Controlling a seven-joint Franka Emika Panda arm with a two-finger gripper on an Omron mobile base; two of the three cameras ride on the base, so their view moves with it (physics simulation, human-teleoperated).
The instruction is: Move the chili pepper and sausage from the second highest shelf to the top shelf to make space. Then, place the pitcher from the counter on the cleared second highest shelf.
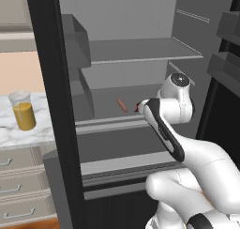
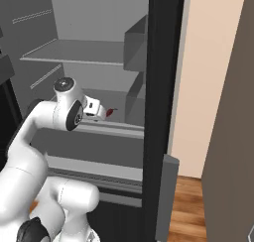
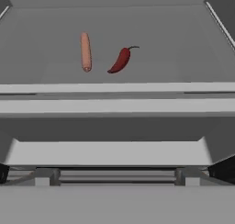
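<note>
sausage (image 3: 86, 52): smooth straight pinkish-orange link with rounded ends, lying flat on the matte grey second highest shelf (image 3: 151, 39) of the open fridge, running front to back in the hand view. in the left base view it is showing as a small slanted link just left of the arm's wrist.

chili pepper (image 3: 120, 59): glossy dark red curved pod with a thin hooked stem, lying just beside the sausage on the same shelf, apart from it, stem end pointing toward the back.

top shelf (image 1: 140, 49): flat grey panel with a thin pale front edge, sitting one level above.

pitcher (image 1: 23, 110): clear tapered cup with a wide transparent rim and orange-yellow liquid inside, standing upright on the counter (image 1: 18, 129), a white marble slab with grey veins over beige drawers with silver bar handles.

gripper (image 2: 101, 112): reaching in at the front of the second highest shelf, short of both items; the fingers themselves show at the bottom of the hand view, spread wide and holding nothing.
</note>
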